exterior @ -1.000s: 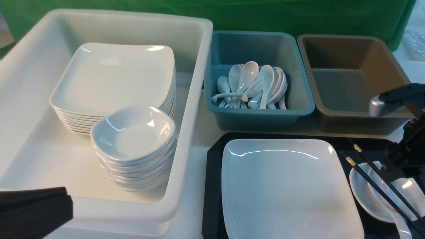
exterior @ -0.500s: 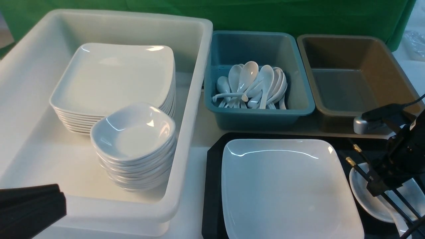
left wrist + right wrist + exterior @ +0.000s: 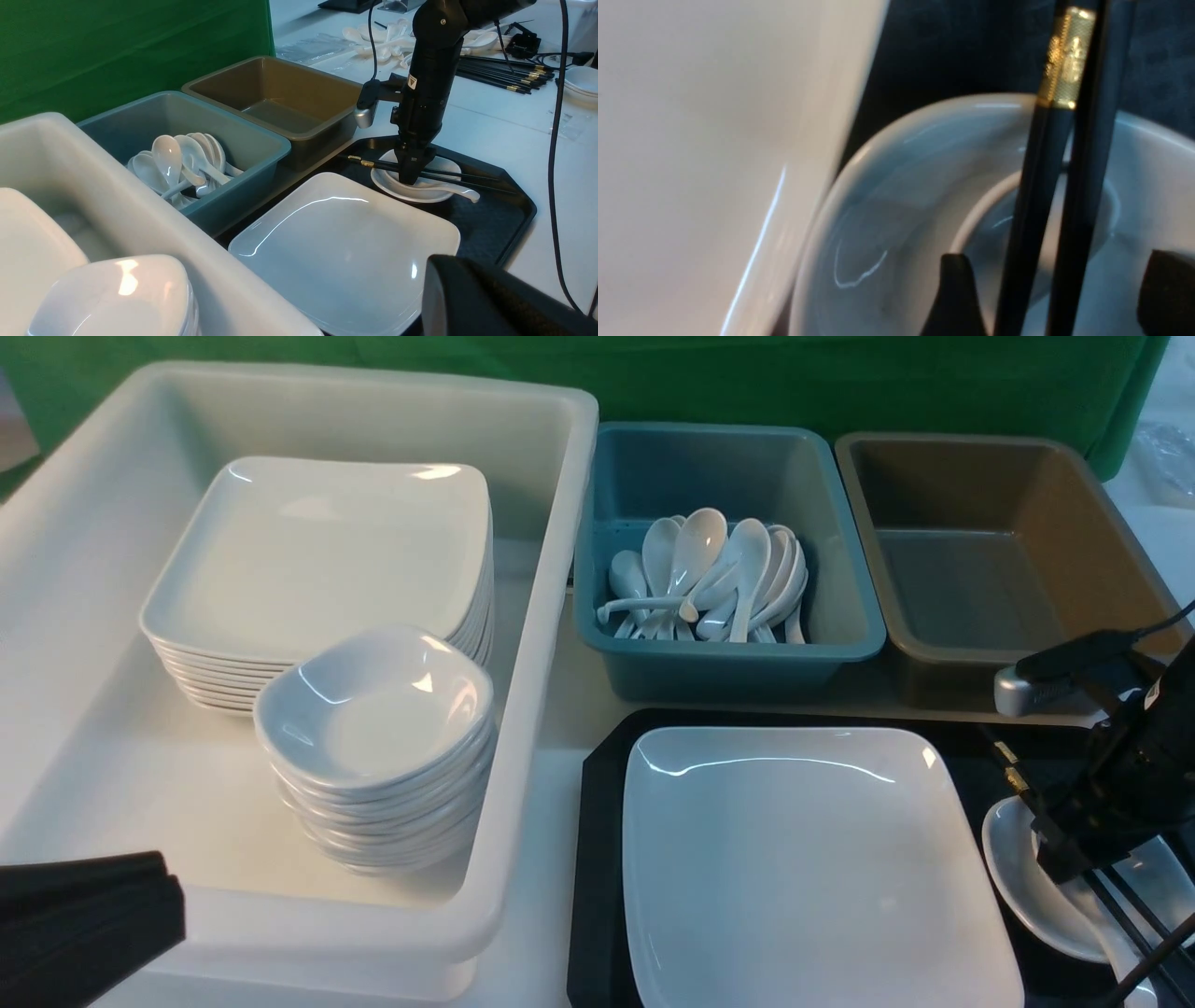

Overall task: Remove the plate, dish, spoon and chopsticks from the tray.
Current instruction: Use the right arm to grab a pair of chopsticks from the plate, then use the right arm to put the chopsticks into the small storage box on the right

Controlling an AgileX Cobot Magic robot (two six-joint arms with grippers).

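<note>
Chopsticks (image 3: 1045, 210): across dish (image 3: 887, 210) on tray (image 3: 597, 859), between claw fingers (image 3: 955, 298).
Right claw (image 3: 1059, 298): spread, straddling both sticks, low over dish.
Left claw (image 3: 84, 924): pressed together, well apart.

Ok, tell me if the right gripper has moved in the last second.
Yes. The right gripper dropped lower over the dish, now straddling the chopsticks.
</note>
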